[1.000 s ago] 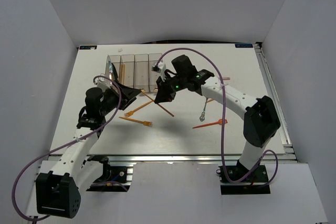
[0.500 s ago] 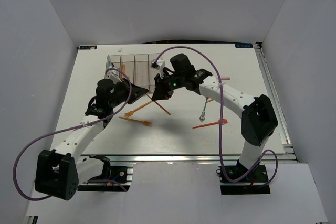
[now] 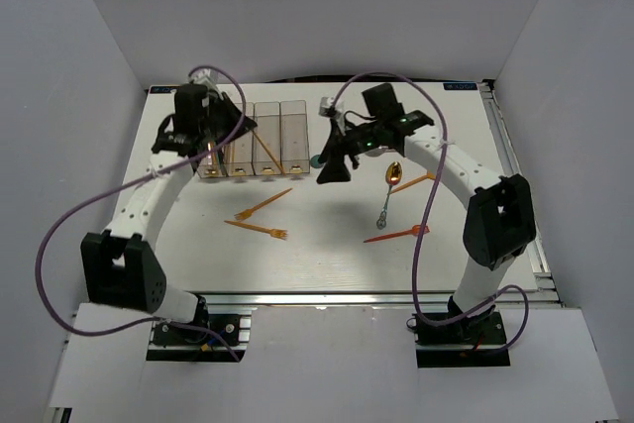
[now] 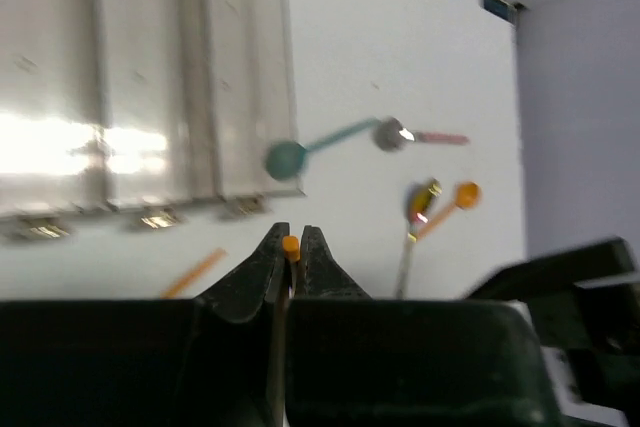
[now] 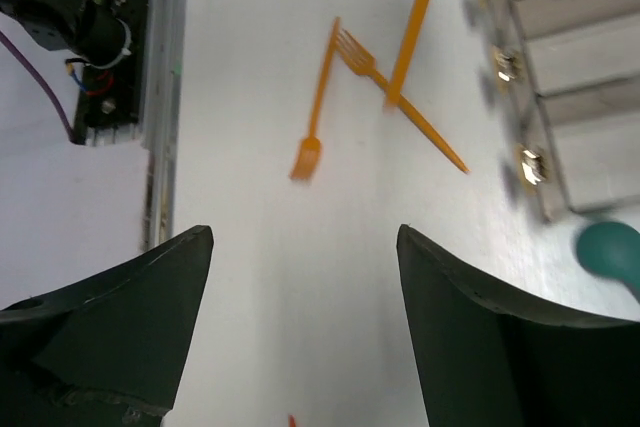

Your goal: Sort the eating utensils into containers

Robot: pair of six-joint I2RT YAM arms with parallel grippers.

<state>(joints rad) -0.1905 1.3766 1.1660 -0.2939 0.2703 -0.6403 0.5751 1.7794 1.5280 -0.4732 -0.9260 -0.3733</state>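
Note:
My left gripper [image 3: 222, 127] hangs over the containers [image 3: 254, 140], a row of clear bins at the table's back left, also in the left wrist view [image 4: 150, 77]. It [image 4: 291, 247] is shut on a slim orange utensil [image 3: 263, 143] whose tip [image 4: 290, 245] shows between the jaws. My right gripper [image 3: 332, 167] hovers just right of the bins, open [image 5: 305, 232] with nothing between its fingers. A teal spoon [image 4: 286, 159] lies by the rightmost bin. Two orange forks [image 3: 263, 205] [image 3: 260, 230] lie in front of the bins.
To the right lie a metallic spoon [image 3: 383, 211], a gold-bowled spoon [image 3: 394, 173], a red fork [image 3: 396, 235] and an orange utensil [image 3: 416, 182]. The table's raised rail [image 3: 515, 175] runs along the right side. Purple cables loop off both arms.
The left arm has swung up and back from the table to above the bins, shut on the orange utensil. The right gripper has drawn back to the right and opened.

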